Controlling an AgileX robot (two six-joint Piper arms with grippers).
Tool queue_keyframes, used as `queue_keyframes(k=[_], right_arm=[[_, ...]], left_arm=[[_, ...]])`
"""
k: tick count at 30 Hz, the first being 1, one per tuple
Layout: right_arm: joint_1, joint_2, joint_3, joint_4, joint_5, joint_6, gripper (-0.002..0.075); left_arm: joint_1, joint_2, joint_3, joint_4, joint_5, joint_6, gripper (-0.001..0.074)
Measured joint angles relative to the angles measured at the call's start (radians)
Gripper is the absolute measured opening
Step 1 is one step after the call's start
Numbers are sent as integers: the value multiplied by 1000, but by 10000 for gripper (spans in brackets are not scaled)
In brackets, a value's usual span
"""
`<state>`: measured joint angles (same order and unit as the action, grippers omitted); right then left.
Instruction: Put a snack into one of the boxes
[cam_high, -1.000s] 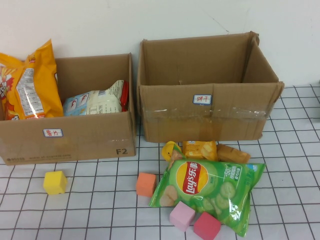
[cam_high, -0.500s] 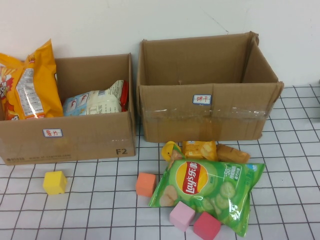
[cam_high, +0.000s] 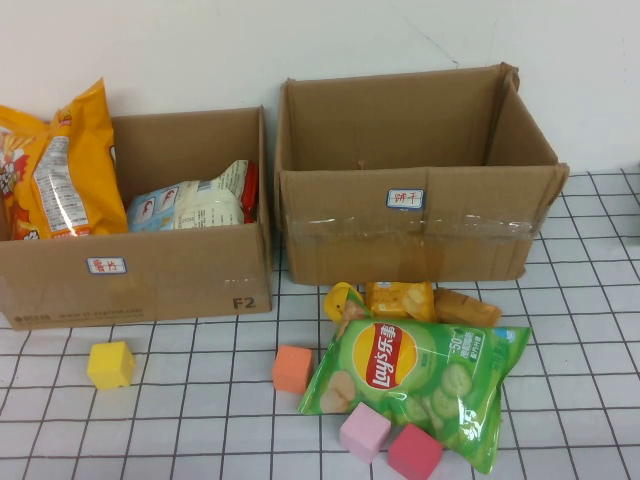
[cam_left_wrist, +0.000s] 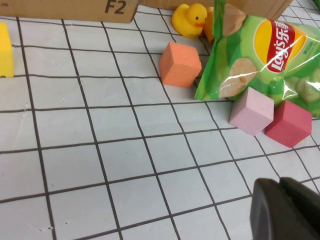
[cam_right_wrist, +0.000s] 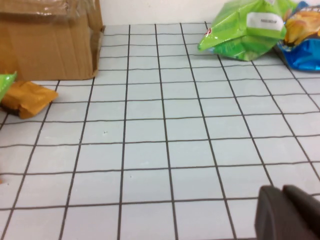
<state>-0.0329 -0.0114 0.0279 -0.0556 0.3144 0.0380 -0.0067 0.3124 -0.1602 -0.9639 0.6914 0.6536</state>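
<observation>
Presently the green chip bag (cam_high: 425, 387) lies flat on the counter (cam_high: 180, 420), directly in front of the right-hand box (cam_high: 415, 225) and at about 4 o'clock from the left-hand box (cam_high: 140, 265). Its long axis runs roughly 10 to 4 o'clock across the high view. It overlaps smaller orange snack packs (cam_high: 400, 298) and a yellow duck (cam_high: 340, 297) at its far edge. A pink cube (cam_high: 364, 432) and a red cube (cam_high: 414, 451) touch its near edge; an orange cube (cam_high: 292, 368) sits just beside its left corner. A yellow cube (cam_high: 110, 364) lies well apart at 9 o'clock.

Neither arm shows in the high view. The left claw (cam_left_wrist: 287, 210) is closed on nothing and hovers low over bare counter; in its wrist view the green chip bag (cam_left_wrist: 265, 55) lies ahead and across from it, beyond the pink cube (cam_left_wrist: 251, 111) and red cube (cam_left_wrist: 288, 123). The right claw (cam_right_wrist: 287, 212) is likewise closed and empty, over open grid; its view catches only a sliver of green (cam_right_wrist: 6, 84) beside an orange pack (cam_right_wrist: 27, 98), with the right-hand box (cam_right_wrist: 50, 42) beyond. A second green bag (cam_right_wrist: 247, 27) lies farther off in that view.

Judgement: the left claw appears nearer and better presented to the bag's near corner. No grasp has begun; either claw must open first. The two cubes obstruct the near edge.
</observation>
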Motion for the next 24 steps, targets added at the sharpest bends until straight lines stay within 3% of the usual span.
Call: queue_keyframes(k=[24], right_arm=[[0, 0, -2, -8, 27, 9, -1]], left_arm=[[0, 0, 0, 0, 0, 0, -1]])
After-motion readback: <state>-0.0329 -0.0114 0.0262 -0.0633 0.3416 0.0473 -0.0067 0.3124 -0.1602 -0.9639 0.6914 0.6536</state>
